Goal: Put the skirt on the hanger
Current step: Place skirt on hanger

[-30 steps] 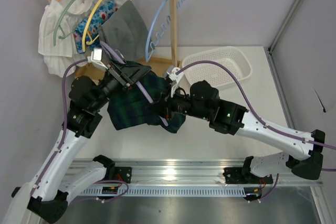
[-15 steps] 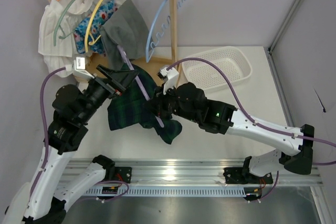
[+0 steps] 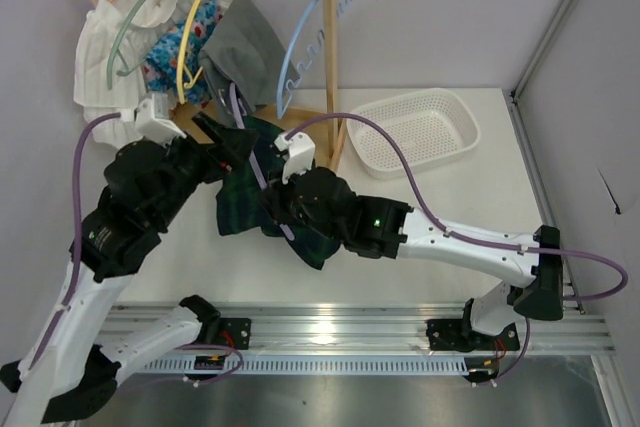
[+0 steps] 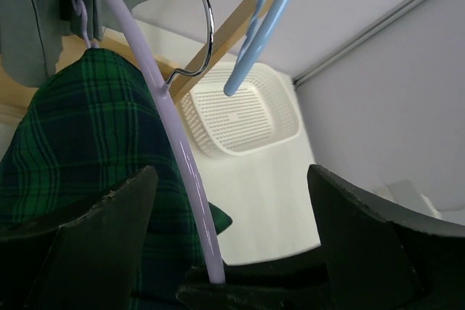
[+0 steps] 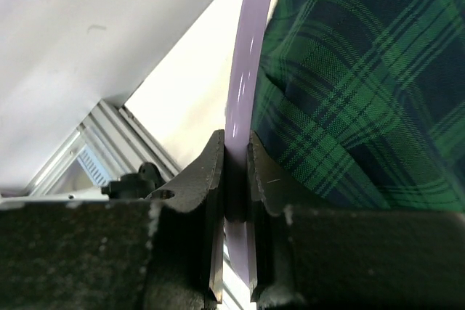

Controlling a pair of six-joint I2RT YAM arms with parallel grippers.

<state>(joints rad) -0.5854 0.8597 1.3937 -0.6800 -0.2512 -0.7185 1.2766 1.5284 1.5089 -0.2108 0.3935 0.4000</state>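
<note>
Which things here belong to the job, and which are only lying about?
Job: skirt, lilac hanger, right gripper clamping it, left gripper open.
Lying about: basket, rack, blue hanger, grey cloth.

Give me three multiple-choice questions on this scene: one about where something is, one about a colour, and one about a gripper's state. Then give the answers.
1. Where is the white basket?
A. on the table, right of the wooden rack
B. hanging from the rack
C. under the left arm

2. What colour is the hanger in the right gripper?
A. yellow
B. lilac
C. orange

3. What state is the left gripper in?
A. shut on the basket
B. open, gripping nothing
C. shut on a yellow hanger

Answers:
1 A, it sits on the tabletop beside the rack's post.
2 B, the rod pinched between its fingers is lilac.
3 B, its fingers stand wide apart.
</note>
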